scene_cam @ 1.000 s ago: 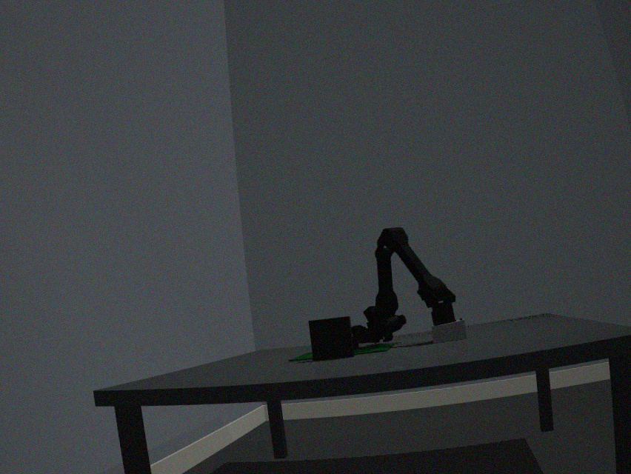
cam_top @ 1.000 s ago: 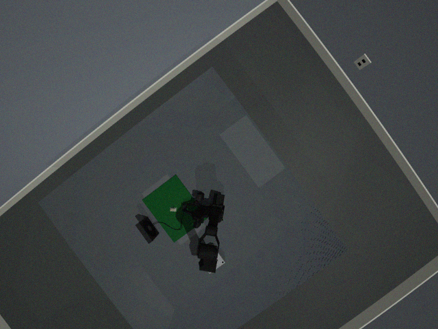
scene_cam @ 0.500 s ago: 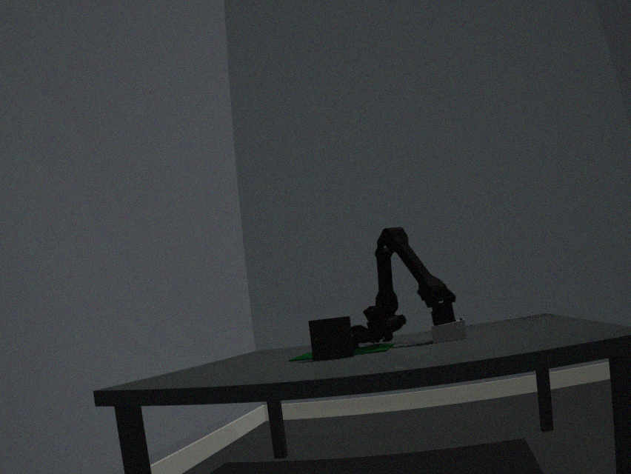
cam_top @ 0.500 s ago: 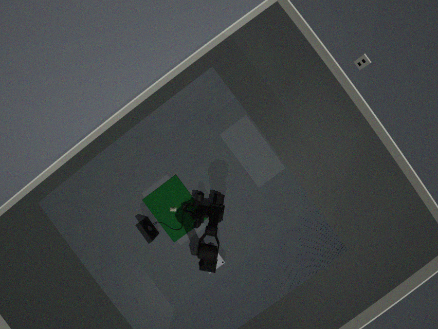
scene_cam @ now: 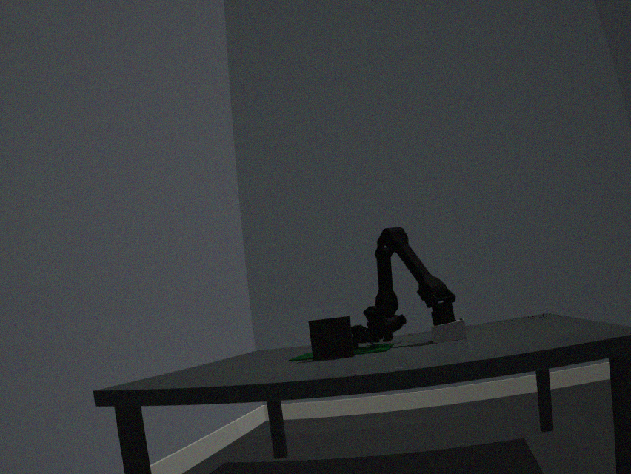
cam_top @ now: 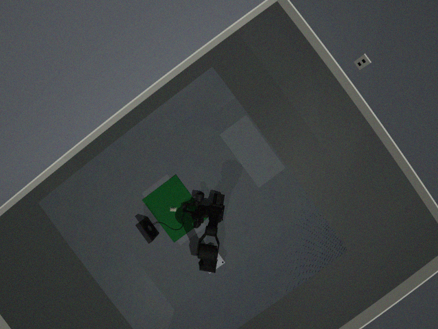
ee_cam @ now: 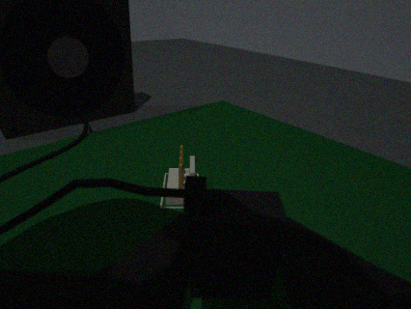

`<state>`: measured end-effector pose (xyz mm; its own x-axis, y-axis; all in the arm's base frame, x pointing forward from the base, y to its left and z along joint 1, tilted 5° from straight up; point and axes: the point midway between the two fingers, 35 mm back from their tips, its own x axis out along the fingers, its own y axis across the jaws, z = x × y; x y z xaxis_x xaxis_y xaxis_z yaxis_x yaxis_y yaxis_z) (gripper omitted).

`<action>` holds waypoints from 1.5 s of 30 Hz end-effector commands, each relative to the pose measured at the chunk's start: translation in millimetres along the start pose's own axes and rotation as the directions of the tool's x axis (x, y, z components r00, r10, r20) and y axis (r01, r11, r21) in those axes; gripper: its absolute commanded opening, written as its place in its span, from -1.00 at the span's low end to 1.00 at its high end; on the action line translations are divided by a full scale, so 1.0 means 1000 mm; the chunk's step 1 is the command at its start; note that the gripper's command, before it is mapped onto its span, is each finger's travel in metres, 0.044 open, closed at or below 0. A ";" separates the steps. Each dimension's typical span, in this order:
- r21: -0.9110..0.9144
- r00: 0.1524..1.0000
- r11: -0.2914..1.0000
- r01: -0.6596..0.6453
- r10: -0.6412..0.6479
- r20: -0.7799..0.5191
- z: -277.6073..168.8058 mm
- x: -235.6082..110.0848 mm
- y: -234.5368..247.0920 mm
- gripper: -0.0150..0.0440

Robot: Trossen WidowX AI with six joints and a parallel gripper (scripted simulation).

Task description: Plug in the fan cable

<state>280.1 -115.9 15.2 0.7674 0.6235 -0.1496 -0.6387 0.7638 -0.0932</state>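
The green board (cam_top: 161, 201) (scene_cam: 377, 349) (ee_cam: 289, 159) lies flat on the table. Its white four-pin header (cam_top: 172, 209) (ee_cam: 175, 181) stands near the board's middle, with a gold pin sticking up. My gripper (cam_top: 184, 209) (ee_cam: 234, 226) is shut on the black plug (ee_cam: 195, 189), which sits low over the board right at the near side of the header. I cannot tell whether it touches the pins. The black cable (cam_top: 166, 224) (ee_cam: 96, 184) runs from the plug across the board to the black fan (cam_top: 146, 229) (scene_cam: 330, 338) (ee_cam: 63, 63), which stands upright just off the board's edge.
The arm's base (cam_top: 207, 257) (scene_cam: 446, 330) stands on a white plate close to the board. A lighter rectangular patch (cam_top: 252, 151) marks the table top further off. The dark table (scene_cam: 509, 346) has a straight front edge.
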 end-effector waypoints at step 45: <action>0.000 1.000 1.000 0.000 0.000 -0.001 0.000 0.000 0.000 0.20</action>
<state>280.1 -115.9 15.2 0.7674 0.6235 -0.1496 -0.6387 0.7638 -0.0932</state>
